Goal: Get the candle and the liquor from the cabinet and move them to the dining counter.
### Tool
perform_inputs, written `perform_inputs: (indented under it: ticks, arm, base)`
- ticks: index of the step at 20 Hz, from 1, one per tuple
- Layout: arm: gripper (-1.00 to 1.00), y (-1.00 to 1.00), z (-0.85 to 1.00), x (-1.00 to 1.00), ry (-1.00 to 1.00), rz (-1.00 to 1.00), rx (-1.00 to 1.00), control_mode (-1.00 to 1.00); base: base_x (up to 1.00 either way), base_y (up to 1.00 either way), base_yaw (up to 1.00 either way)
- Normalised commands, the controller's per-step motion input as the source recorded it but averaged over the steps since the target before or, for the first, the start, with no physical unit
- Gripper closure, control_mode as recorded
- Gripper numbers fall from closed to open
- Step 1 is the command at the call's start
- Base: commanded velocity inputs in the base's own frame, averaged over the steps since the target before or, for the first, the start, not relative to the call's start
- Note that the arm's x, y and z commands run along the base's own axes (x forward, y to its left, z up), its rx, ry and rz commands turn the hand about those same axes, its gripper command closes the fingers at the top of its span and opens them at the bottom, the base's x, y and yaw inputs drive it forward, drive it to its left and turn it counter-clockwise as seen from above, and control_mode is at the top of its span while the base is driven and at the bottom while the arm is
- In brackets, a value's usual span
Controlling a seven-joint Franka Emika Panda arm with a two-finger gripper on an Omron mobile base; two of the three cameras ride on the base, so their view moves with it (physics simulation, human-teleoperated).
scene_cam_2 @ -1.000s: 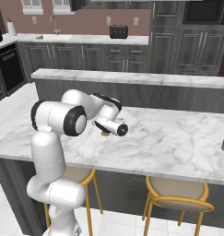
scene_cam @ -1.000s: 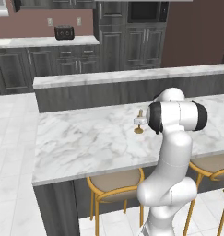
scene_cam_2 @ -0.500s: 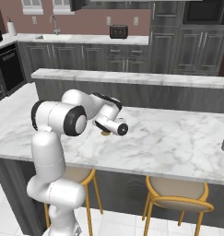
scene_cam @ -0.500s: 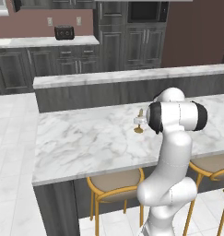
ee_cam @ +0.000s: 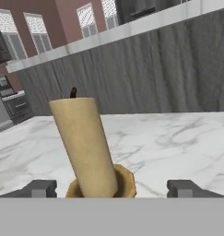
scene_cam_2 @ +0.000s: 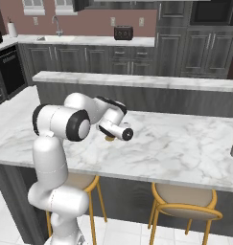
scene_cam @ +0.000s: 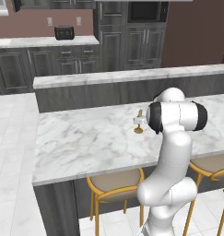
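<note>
The arm hides the candle in right base view; its holder's foot is cut off in hand view.

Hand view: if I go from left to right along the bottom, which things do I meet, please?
One dark finger tip → the candle in its golden holder, standing on the marble dining counter → the other finger tip.

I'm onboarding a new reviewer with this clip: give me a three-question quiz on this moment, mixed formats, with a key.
1. True or false: the candle stands on the dining counter.
2. The fingertips of the gripper are: A) closed on the candle, B) spread apart on either side of it, C) holding a bottle.
3. Fill in: under the counter's near edge stand gold-legged ____.

Key: 1 true. 2 B. 3 stools.
</note>
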Motion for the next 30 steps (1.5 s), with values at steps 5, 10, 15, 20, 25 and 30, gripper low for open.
perform_inputs:
  ticks: [5,10,15,20,25,30]
  arm:
    - [-1.0,0.0,0.1,0.0,0.0,0.0,0.0,-1.0]
    - [-1.0,0.0,0.72,-0.16,-0.08,0.0,-0.06,-1.0]
    - [-1.0,0.02,0.57,-0.03,-0.02,0.0,-0.04,-1.0]
    - [-1.0,0.0,0.72,-0.08,0.0,0.0,-0.02,-1.0]
    - [-1.0,0.0,0.76,-0.22,0.0,-0.01,-0.01,-1.0]
    - [-1.0,0.0,0.62,-0.27,0.0,-0.02,0.0,-1.0]
  base:
    - [0.0,0.0,0.0]
    - [0.0,0.0,0.0]
    - [0.0,0.0,0.0]
    - [0.0,0.0,0.0]
    - [0.0,0.0,0.0]
    - [0.0,0.0,0.0]
